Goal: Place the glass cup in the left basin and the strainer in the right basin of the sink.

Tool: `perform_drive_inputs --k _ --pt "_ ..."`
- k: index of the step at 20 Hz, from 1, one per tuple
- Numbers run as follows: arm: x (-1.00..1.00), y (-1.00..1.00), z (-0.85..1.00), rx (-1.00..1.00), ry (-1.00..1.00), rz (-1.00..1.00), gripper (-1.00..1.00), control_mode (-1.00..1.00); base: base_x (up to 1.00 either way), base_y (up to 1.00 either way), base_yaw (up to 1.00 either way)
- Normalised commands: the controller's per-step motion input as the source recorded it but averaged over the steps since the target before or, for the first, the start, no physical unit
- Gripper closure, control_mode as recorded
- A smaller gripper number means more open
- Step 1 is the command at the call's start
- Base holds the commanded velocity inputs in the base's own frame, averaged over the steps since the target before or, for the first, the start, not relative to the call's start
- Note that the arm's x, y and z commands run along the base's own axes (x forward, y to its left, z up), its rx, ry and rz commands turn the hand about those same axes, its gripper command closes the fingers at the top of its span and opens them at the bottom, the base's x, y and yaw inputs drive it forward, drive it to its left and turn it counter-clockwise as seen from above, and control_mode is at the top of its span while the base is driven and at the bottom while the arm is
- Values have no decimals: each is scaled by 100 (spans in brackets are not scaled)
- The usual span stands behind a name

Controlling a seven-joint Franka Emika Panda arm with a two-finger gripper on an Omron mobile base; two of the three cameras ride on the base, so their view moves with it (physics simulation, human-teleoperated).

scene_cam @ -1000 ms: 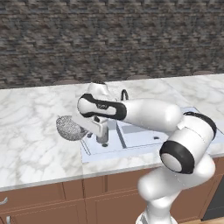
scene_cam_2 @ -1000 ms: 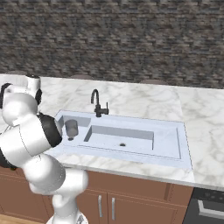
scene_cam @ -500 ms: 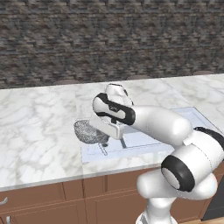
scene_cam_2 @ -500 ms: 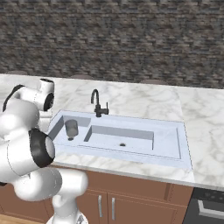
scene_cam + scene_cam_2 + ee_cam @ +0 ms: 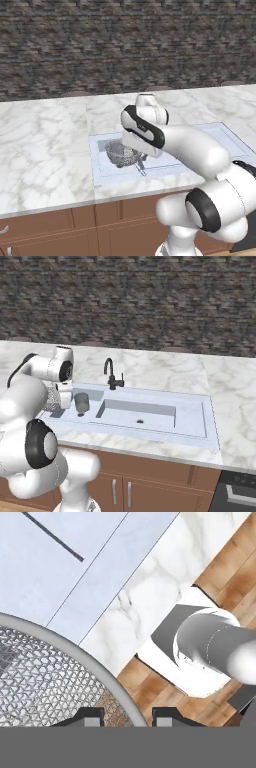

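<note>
Holding the strainer (image 5: 121,153) by its rim, with the gripper (image 5: 127,716) clamped on it: in the hand view the curved metal edge runs up between the two dark fingertips (image 5: 89,716), mesh bowl to one side of them. Hangs above the sink (image 5: 210,431) on the wrong side of the divider (image 5: 98,408), over the left basin (image 5: 94,395) and close to its outer, counter-side edge. Shares that side of the divider with the glass cup (image 5: 81,402), which stands upright inside the small compartment, just beside the strainer and between it and the divider. The cup looks settled there, so probably half the job is done.

Leaves the right basin (image 5: 150,417) as the goal, straight across the divider from the load and toward the robot's own body, wide and open with its small drain hole showing. Calls, in all likelihood, for a sideways carry along the length of the sink, passing over the tumbler and then over the divider before any lowering. Risks clipping the cup with the bowl if carried too low. Has the thin handle pointing toward the front of the sink, away from the black faucet (image 5: 113,376), behind the divider.
</note>
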Motion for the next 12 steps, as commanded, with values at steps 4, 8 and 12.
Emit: perform_drive_inputs --k 4,8,12 --pt "-24 -60 0 -2 0 -1 100 -100 0 0 0" --pt "-30 -55 0 0 -2 0 100 -100 0 0 0" --pt "-4 -65 -1 -2 -1 0 100 -100 0 0 0"
